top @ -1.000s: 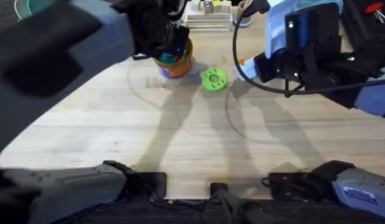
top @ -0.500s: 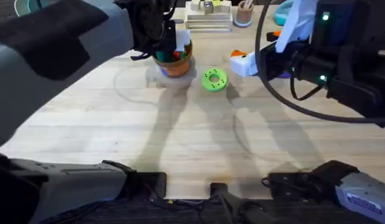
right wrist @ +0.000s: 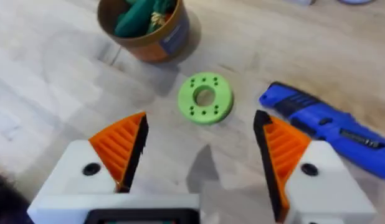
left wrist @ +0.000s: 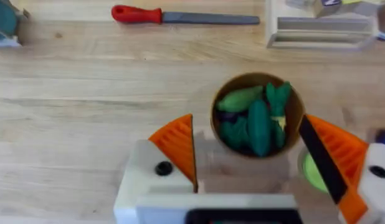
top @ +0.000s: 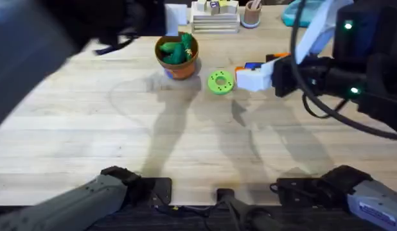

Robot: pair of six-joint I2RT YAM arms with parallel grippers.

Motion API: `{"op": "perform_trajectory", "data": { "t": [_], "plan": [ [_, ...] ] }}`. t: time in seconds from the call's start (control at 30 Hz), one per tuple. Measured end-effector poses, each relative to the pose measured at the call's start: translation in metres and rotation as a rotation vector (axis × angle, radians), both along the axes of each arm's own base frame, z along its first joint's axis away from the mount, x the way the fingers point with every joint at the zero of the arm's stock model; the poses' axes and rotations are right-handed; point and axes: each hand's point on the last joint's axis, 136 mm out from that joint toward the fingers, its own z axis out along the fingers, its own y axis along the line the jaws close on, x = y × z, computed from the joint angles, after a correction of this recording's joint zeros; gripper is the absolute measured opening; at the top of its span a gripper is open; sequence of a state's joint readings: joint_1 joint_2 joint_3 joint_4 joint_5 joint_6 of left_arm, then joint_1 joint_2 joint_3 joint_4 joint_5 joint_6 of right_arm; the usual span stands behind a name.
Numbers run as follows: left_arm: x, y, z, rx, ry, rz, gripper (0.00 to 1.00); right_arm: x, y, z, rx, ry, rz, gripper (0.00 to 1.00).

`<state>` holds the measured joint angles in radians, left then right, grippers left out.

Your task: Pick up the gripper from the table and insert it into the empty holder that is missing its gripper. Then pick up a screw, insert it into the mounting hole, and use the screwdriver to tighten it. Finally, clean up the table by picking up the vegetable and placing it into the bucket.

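Left gripper (left wrist: 248,158) jaws wide open, empty, above the bucket (top: 178,56), vegetable (left wrist: 259,126) inside it. Right gripper (right wrist: 202,152) also wide open, holding nothing; screwdriver (right wrist: 323,121) at its 2 o'clock, green disc (right wrist: 205,98) at 12.

left arm (top: 38,45) just a big dark blur up close in the overhead view, screwdriver (right wrist: 326,127) beyond the right pincer's finger cut off by the frame edge, bucket (right wrist: 144,28) rim clipped too — green disc (left wrist: 312,171) mostly hidden behind the left pincer's finger
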<state>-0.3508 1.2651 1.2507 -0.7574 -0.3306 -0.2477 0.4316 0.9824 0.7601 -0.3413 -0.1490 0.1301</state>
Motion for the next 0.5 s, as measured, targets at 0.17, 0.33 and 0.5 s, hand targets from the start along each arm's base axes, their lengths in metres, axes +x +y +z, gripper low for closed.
{"op": "perform_trajectory", "data": {
  "t": [0.17,0.33,0.5],
  "plan": [
    [-0.052,0.004,0.022,0.004,0.021,-0.112,0.993,-0.031,-0.008,0.002,0.007,0.081,0.01,0.991],
    [-0.087,0.007,0.028,0.008,0.046,-0.187,0.993,-0.049,-0.015,0.023,0.002,0.12,0.013,0.991],
    [-0.098,0.008,0.038,-0.004,0.011,-0.212,0.993,-0.06,-0.018,0.034,0.032,0.127,-0.001,0.991]
  ]
}}
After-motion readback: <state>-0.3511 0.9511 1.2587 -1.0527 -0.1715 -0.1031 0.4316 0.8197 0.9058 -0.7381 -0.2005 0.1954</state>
